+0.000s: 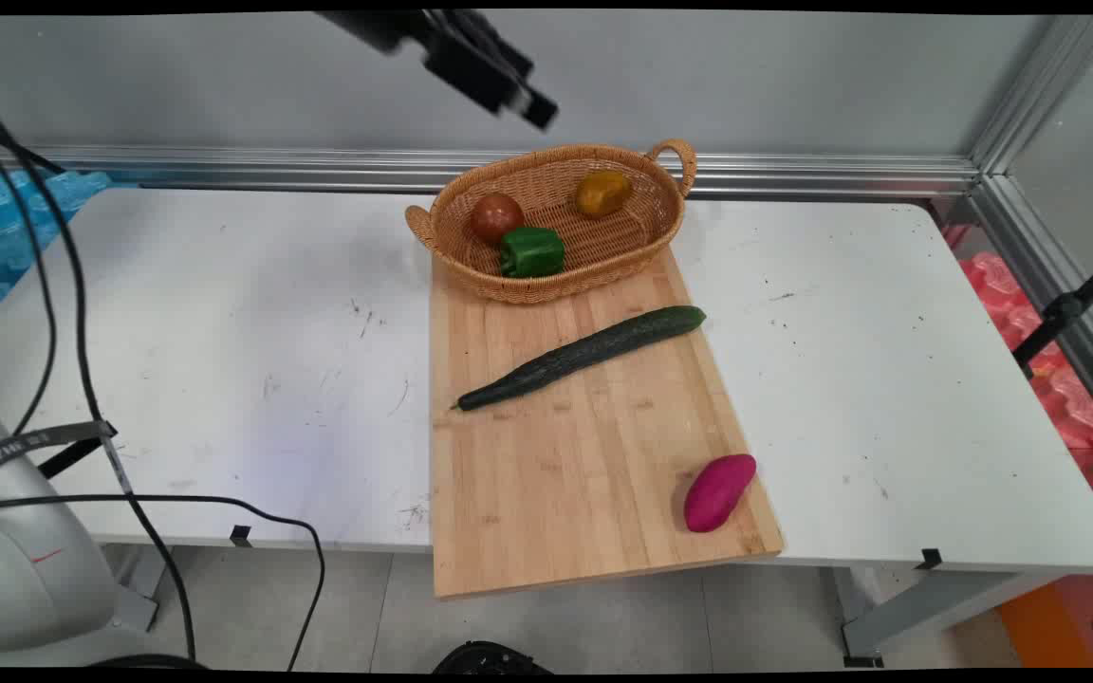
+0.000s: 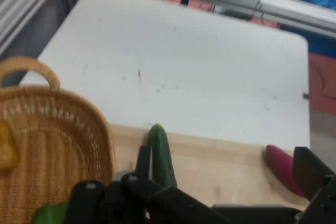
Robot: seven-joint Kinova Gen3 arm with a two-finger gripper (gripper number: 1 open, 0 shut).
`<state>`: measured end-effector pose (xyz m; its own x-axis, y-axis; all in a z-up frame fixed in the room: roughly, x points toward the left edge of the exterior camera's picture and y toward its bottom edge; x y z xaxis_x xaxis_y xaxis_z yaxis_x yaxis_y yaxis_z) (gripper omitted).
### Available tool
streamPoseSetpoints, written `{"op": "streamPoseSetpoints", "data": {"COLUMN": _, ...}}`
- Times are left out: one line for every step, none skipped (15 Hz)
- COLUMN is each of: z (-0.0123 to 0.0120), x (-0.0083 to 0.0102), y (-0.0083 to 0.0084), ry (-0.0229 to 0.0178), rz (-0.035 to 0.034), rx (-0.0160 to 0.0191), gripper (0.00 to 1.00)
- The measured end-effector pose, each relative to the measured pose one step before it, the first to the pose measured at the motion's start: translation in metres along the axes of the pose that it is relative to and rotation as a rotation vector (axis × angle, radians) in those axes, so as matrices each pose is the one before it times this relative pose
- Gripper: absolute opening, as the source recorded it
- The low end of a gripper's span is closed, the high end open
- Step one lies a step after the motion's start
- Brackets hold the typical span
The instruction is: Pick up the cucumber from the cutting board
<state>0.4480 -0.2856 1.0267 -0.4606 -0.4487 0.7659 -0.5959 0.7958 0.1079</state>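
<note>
Main view
- Gripper (image 1: 529,102): black, raised high at the top edge, above and behind the basket, touching nothing. The spread of its jaws cannot be read from this side.
- Basket (image 1: 546,275): woven, oval, a handle at each end; it stands at the far end of the cutting board, partly on it.
- Tomato (image 1: 495,217): red, inside the basket at its left.
- Green pepper (image 1: 531,251): inside the basket, at the near wall, just beside the tomato.
- Yellow pepper (image 1: 602,193): inside the basket, toward the far right.
- Cutting board (image 1: 546,474): pale wood, long, its near edge overhanging the table's near side.
- Cucumber (image 1: 583,357): dark green, lying slantwise across the board's middle, near the basket but apart from it.
- Sweet potato (image 1: 719,492): purple-pink, on the board's near right corner, well apart from the cucumber.
- Table (image 1: 224,360): white, scuffed.
- Cables (image 1: 82,379): black, hanging at the left.

Hand view
- Gripper (image 2: 226,182): jaws spread wide, one finger (image 2: 143,161) low at centre-left, the other at the right edge; nothing is held between them.
- Cucumber (image 2: 163,156): one end shows just beside the left finger.
- Sweet potato (image 2: 281,166): near the right finger.
- Basket (image 2: 63,129): fills the lower left, yellow pepper and a bit of green pepper inside.
</note>
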Motion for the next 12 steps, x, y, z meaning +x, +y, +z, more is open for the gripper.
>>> {"op": "streamPoseSetpoints", "data": {"z": 0.00755, "x": 0.00010, "y": 0.00170, "ry": -0.01636, "rz": -0.00438, "rx": 0.00371, "gripper": 1.00}}
{"op": "streamPoseSetpoints", "data": {"z": 0.01153, "x": 0.00034, "y": 0.00259, "ry": -0.02467, "rz": -0.00472, "rx": 0.00410, "gripper": 1.00}}
{"op": "streamPoseSetpoints", "data": {"z": 0.01316, "x": 0.00052, "y": 0.00306, "ry": -0.02841, "rz": -0.00481, "rx": 0.00545, "gripper": 1.00}}
{"op": "streamPoseSetpoints", "data": {"z": 0.01265, "x": 0.00059, "y": 0.00312, "ry": -0.02810, "rz": -0.00438, "rx": 0.00557, "gripper": 1.00}}
{"op": "streamPoseSetpoints", "data": {"z": 0.01072, "x": 0.00047, "y": 0.00271, "ry": -0.02444, "rz": -0.00278, "rx": 0.00452, "gripper": 1.00}}
{"op": "streamPoseSetpoints", "data": {"z": 0.01201, "x": 0.00034, "y": 0.00315, "ry": -0.02841, "rz": -0.00374, "rx": 0.00632, "gripper": 1.00}}
{"op": "streamPoseSetpoints", "data": {"z": 0.01156, "x": 0.00010, "y": 0.00316, "ry": -0.02792, "rz": -0.00442, "rx": 0.00678, "gripper": 1.00}}
{"op": "streamPoseSetpoints", "data": {"z": 0.01003, "x": 0.00028, "y": 0.00279, "ry": -0.02461, "rz": -0.00369, "rx": 0.00542, "gripper": 1.00}}
{"op": "streamPoseSetpoints", "data": {"z": 0.01151, "x": 0.00020, "y": 0.00326, "ry": -0.02848, "rz": -0.00638, "rx": 0.00704, "gripper": 1.00}}
{"op": "streamPoseSetpoints", "data": {"z": 0.01118, "x": 0.00025, "y": 0.00309, "ry": -0.02792, "rz": -0.00720, "rx": 0.00771, "gripper": 1.00}}
{"op": "streamPoseSetpoints", "data": {"z": 0.00947, "x": 0.00026, "y": 0.00267, "ry": -0.02377, "rz": -0.00749, "rx": 0.00643, "gripper": 1.00}}
{"op": "streamPoseSetpoints", "data": {"z": 0.01099, "x": 0.00061, "y": 0.00285, "ry": -0.02667, "rz": -0.00865, "rx": 0.00857, "gripper": 1.00}}
